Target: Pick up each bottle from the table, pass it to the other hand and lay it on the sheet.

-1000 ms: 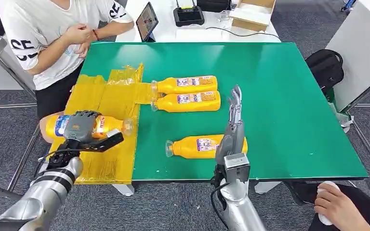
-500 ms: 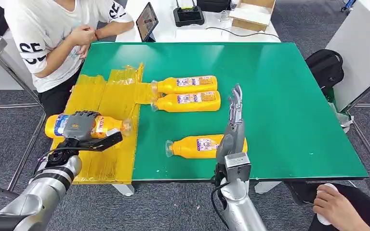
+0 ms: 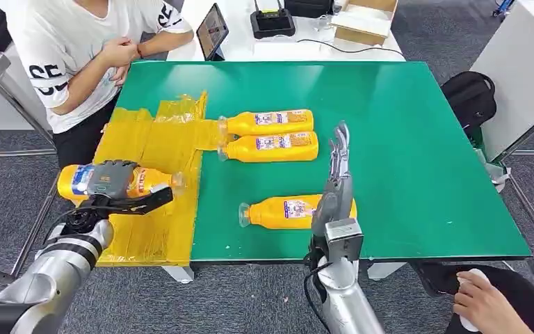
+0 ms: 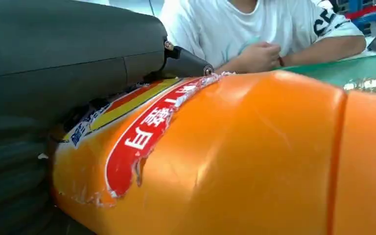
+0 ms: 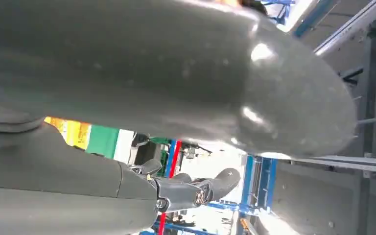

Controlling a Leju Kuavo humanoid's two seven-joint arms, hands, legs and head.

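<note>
My left hand [image 3: 115,184] grips an orange bottle [image 3: 146,182] lying sideways above the near left part of the yellow sheet [image 3: 158,149], its cap end towards the table's middle. Up close, the same bottle [image 4: 235,156] shows its red label, with my left hand [image 4: 54,73] wrapped over it. My right hand [image 3: 337,174] stands edge-up with fingers straight and holds nothing, high above the table, in my head view overlapping the base end of a third orange bottle [image 3: 281,211] lying on the green table [image 3: 403,139]. Two more orange bottles [image 3: 268,122] [image 3: 271,147] lie side by side beside the sheet's right edge.
A person in a white shirt [image 3: 76,49] sits at the far left corner, arms on the table edge. Another person's hand [image 3: 483,299] shows at the near right. A tablet [image 3: 212,29] and boxes stand on a white table beyond. A black bag [image 3: 469,94] lies at the right.
My left hand has carried its bottle a little to the left, towards the sheet's outer edge. My right hand has stayed in place.
</note>
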